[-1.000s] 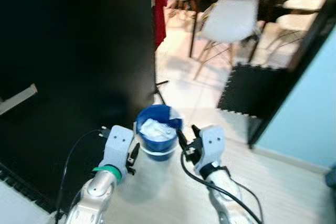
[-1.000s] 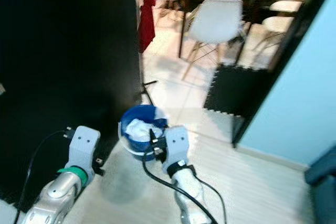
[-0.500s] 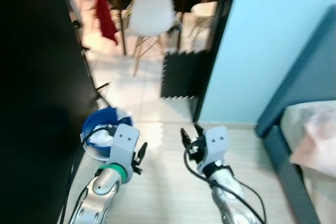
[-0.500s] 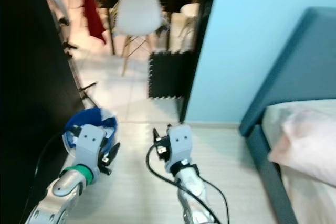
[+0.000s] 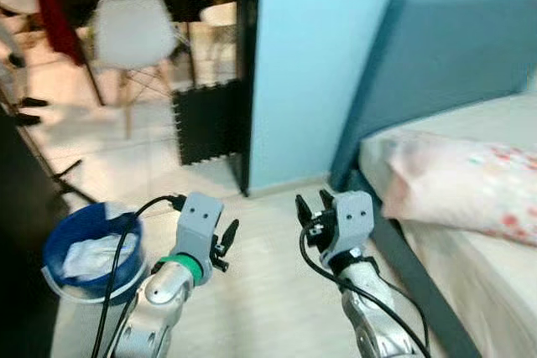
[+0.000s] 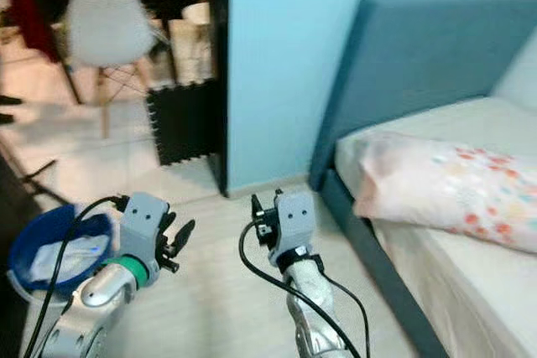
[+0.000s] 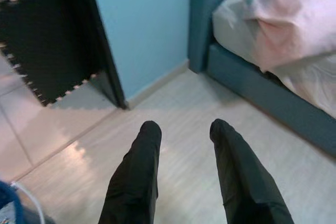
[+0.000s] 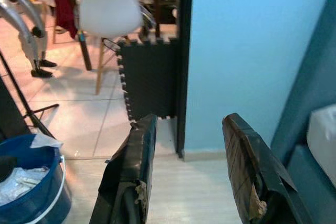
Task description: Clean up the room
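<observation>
Black-fingered left end effector (image 7: 181, 129) and right end effector (image 8: 191, 124) seemingly hang spread wide, gripping nothing.

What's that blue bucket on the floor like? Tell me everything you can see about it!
The blue bucket is round and looks like plastic, with a thin white handle hanging down around its front. It stands upright on the pale floor, at the robot's left, beside a dark panel. Inside lies crumpled white stuff, perhaps paper or cloth, filling it partway. A black cable from the left arm crosses in front of it. Neither end effector touches it.
</observation>
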`<state>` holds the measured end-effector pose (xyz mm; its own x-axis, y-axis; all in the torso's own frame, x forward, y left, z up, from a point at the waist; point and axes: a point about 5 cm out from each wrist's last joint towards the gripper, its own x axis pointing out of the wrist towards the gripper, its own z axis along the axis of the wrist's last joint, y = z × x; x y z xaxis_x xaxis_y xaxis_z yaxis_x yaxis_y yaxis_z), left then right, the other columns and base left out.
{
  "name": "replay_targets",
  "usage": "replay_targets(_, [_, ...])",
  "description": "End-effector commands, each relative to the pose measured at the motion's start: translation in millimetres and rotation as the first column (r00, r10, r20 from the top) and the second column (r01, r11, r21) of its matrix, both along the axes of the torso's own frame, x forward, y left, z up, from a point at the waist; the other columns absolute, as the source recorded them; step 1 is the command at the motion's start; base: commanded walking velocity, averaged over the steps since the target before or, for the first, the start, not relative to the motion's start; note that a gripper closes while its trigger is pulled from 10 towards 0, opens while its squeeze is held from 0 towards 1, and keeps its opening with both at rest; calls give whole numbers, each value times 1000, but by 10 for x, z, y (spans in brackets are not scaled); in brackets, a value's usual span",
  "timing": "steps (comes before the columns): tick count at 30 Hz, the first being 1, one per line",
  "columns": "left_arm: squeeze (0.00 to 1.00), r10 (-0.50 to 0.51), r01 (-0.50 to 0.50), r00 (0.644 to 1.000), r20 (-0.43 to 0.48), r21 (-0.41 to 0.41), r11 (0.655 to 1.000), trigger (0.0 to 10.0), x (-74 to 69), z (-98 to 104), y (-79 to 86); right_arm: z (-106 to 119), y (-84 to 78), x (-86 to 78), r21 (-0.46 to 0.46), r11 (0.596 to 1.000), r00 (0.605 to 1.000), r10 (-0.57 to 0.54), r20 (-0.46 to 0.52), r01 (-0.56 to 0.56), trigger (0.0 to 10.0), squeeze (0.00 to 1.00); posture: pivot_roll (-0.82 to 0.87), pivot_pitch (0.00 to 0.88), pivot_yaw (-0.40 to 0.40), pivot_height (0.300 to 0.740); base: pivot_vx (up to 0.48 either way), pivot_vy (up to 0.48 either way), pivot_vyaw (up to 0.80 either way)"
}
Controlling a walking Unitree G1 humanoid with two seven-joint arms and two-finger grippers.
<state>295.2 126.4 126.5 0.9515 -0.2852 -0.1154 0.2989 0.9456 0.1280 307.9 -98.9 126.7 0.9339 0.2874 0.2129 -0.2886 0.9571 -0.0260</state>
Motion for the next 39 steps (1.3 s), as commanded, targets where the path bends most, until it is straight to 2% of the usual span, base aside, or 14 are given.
replay_targets(1, [0, -5, 5, 1000, -17, -9, 1000, 10000, -21, -48, -2, -32, -20, -9, 14, 1000, 1000, -8, -20, 9, 10000, 0, -68, 78, 62, 733, 0, 0, -800])
replay_targets(35, [0, 15, -15, 1000, 16, 9, 1000, 10000, 27, -16, 43, -14, 10, -6, 21, 1000, 1000, -5, -18, 5, 10000, 0, -66, 88, 69, 733, 0, 0, -800])
replay_targets(39, [0, 25, -25, 999, 36, 19, 999, 10000, 42, -2, 51, -4, 30, -12, 13, 1000, 1000, 4, -9, -4, 10000, 0, -67, 88, 68, 733, 480, 0, 0])
